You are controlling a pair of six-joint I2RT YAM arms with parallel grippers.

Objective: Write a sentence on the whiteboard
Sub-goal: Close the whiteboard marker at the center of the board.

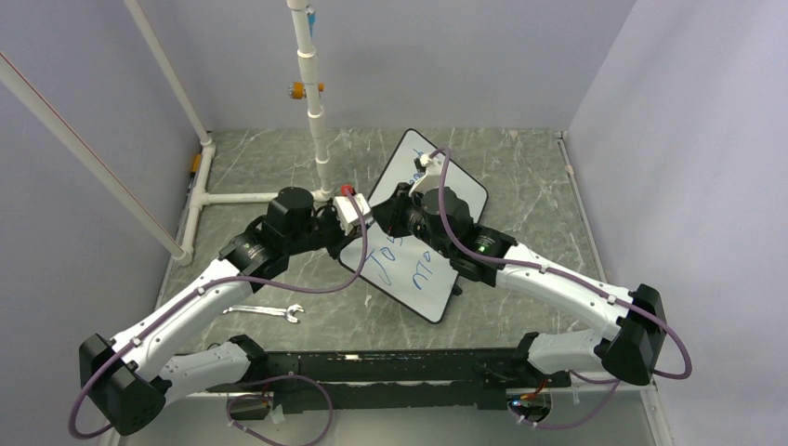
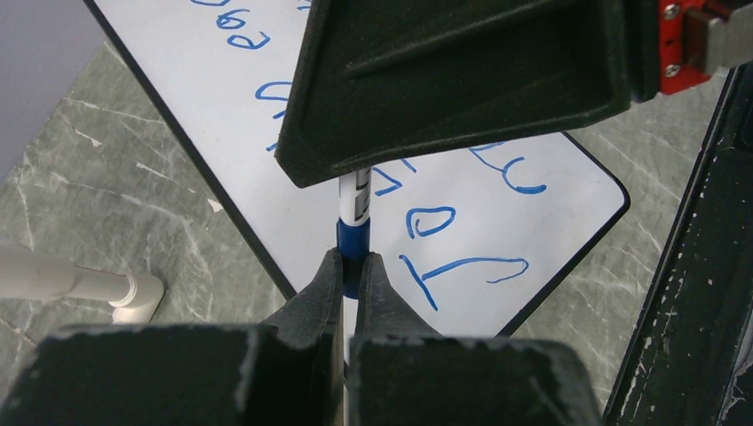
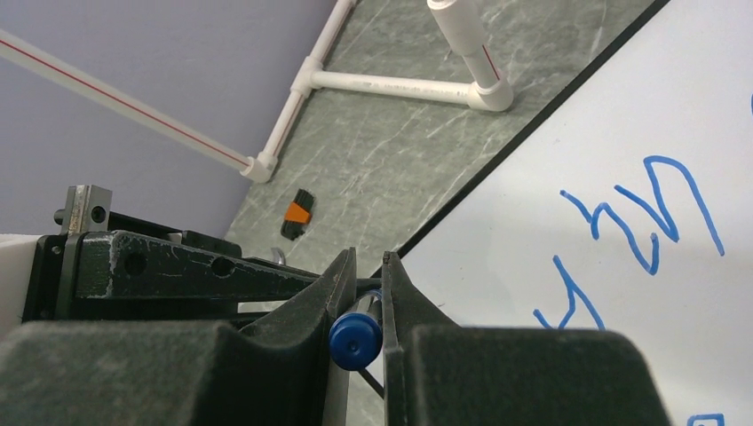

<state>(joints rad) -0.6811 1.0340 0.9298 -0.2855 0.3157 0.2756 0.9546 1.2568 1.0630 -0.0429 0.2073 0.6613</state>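
Green marbled tabletop (image 1: 520, 177), whiteboard (image 1: 423, 297), lilac walls (image 1: 446, 56)

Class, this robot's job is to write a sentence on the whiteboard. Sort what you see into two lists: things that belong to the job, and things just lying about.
Belongs to the job:
- whiteboard
- blue writing
- marker, pinched by both the left gripper and the right gripper

Just lying about:
- wrench
- white pipe frame

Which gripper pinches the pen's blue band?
The left gripper: its fingers close on the blue band; the right gripper holds the pen beyond the white barrel.
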